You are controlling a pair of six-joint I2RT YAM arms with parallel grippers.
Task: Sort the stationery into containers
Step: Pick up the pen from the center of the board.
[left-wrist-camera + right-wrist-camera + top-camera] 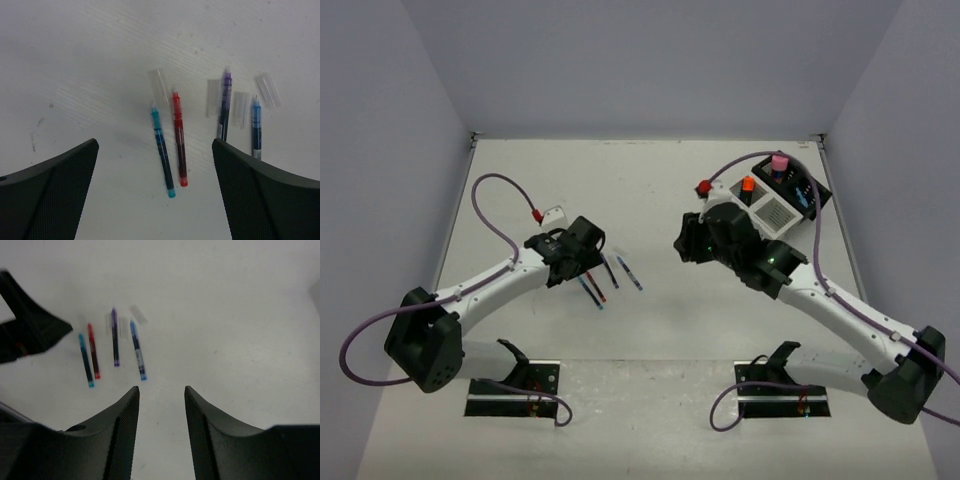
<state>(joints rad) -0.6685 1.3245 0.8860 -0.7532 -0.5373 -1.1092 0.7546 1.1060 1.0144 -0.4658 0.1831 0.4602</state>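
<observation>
Four thin pens lie side by side on the white table: teal [163, 152], red [179, 145], dark purple [224, 107] and blue [256, 127]. Clear caps lie by their tips. My left gripper [155, 143] is open and empty above them, with the teal and red pens between its jaws. In the top view it [586, 258] hovers just left of the pens [610, 272]. My right gripper [161, 388] is partly open and empty, right of the pens, facing them. The white container [772, 212] and black container [810, 195] stand at the back right. A pink cylinder [779, 162] and an orange highlighter [748, 186] stand up from them.
My right arm's red cable connector is left of the white container. The left arm's purple cable [505, 225] loops over the table's left side. Grey walls enclose the table on the left, back and right.
</observation>
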